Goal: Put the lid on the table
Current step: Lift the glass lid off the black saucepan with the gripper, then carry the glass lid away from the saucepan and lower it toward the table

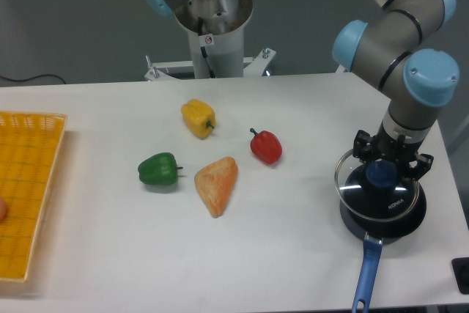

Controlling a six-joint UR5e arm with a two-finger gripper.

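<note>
**Readable marks: two, neither clear**

The lid (379, 185) carries small white lettering at its 4 o'clock edge, too blurred to read reliably. The robot base column (213, 34) bears a small red-and-white round sticker, its symbol unreadable.

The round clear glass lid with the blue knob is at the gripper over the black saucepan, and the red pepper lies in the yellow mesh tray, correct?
Not quite. The camera view shows the red pepper lying on the white table, apart from the yellow mesh tray at the left edge. The rest holds: the round clear glass lid with the blue knob is at the gripper, over the black saucepan.
</note>
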